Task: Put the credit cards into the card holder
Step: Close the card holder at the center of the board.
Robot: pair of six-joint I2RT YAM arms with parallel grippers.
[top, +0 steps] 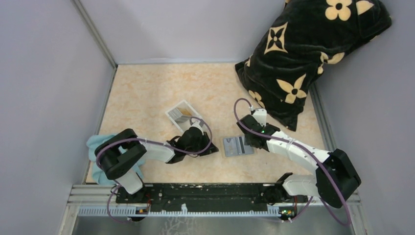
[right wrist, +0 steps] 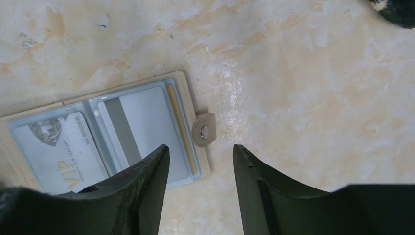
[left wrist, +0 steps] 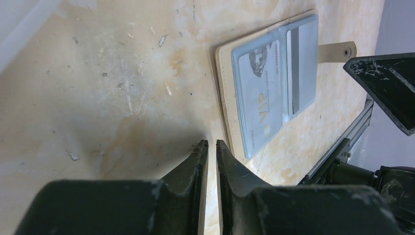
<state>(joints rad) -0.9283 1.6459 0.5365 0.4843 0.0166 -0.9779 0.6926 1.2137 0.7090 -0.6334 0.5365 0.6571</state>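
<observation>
The card holder (top: 238, 146) lies open and flat on the marbled table, its snap tab (right wrist: 204, 129) pointing right. Its clear pockets hold a silvery VIP credit card (right wrist: 54, 152), a silver striped card (right wrist: 142, 122) and a tan-gold card edge (right wrist: 182, 127). My left gripper (left wrist: 212, 143) rests low just left of the card holder (left wrist: 269, 98), its jaws a narrow slit apart with nothing between them. Over the holder's right edge my right gripper (right wrist: 200, 149) is open and empty. One finger is above the striped card, the other above bare table.
A clear tray (top: 176, 117) with more cards (top: 182, 113) sits behind the left gripper (top: 213, 148). A black pillow with gold flowers (top: 303, 54) fills the far right corner. A light blue cloth (top: 98, 147) lies by the left arm's base. Grey walls enclose the table.
</observation>
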